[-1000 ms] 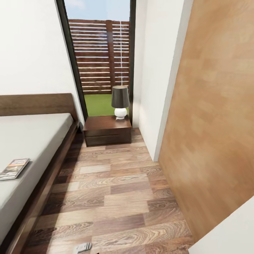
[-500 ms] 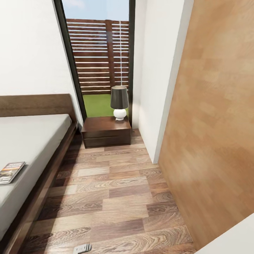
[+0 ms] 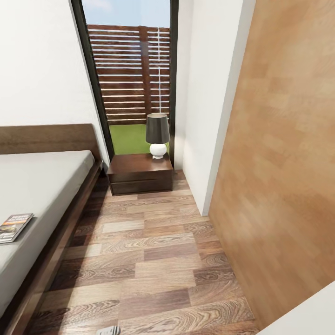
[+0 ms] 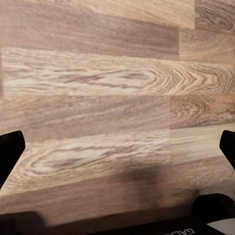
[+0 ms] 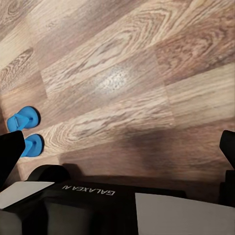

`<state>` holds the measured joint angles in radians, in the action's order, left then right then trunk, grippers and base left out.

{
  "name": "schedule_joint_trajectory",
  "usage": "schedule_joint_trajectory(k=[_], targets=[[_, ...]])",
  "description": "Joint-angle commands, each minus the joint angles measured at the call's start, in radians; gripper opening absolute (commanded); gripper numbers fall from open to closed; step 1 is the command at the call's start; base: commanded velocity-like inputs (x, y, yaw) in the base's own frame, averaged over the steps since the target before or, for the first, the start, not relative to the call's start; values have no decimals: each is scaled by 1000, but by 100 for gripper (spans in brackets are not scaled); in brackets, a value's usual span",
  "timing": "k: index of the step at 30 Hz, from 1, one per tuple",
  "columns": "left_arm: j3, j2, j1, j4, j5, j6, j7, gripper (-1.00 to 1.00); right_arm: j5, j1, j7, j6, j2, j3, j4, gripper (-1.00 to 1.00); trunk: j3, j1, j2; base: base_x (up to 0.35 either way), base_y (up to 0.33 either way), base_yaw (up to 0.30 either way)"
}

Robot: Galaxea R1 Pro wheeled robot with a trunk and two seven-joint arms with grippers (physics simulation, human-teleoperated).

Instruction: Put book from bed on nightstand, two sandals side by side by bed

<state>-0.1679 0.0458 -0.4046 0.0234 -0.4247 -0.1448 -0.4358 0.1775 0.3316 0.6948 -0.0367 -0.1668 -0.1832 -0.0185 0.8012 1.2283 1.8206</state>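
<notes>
The book [image 3: 16, 227] lies flat on the pale mattress of the bed [image 3: 46, 186], near its right edge at the left of the head view. The dark nightstand [image 3: 139, 174] stands past the bed's head, below the window. Two blue sandals [image 5: 23, 119] [image 5: 32, 145] lie close together on the plank floor in the right wrist view, the second one partly behind a dark finger [image 5: 10, 155]. My right gripper [image 5: 117, 152] is open over bare floor. My left gripper [image 4: 117, 149] is also open above the planks, with nothing between its fingers [image 4: 10, 152].
A black-shaded lamp with a white base [image 3: 157, 135] takes up the right half of the nightstand top. A tan wood wall panel [image 3: 279, 163] bounds the floor strip on the right. The robot's dark base [image 5: 98, 205] shows below the right gripper.
The head camera has shifted, so the whole picture slid a little left and the book sits nearer the picture's left edge. Nothing in the room itself has moved.
</notes>
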Motion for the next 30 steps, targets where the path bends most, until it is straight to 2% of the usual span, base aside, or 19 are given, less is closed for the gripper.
schedule_joint_trajectory(k=[1, 18, 30], targets=[[-8, 0, -1, -1, -8, -4, -3, 100, 4, 1, 4, -2, 0, -1, 2, 100, 1, 0, 0, 0, 0, 0], [-8, 0, 0, -1, -8, -4, -3, 100, 4, 1, 6, -3, 0, -1, 2, 100, 1, 0, 0, 0, 0, 0], [-8, 0, 0, -1, -8, -4, -3, 100, 4, 1, 6, -3, 0, -1, 2, 100, -16, 0, 0, 0, 0, 0]])
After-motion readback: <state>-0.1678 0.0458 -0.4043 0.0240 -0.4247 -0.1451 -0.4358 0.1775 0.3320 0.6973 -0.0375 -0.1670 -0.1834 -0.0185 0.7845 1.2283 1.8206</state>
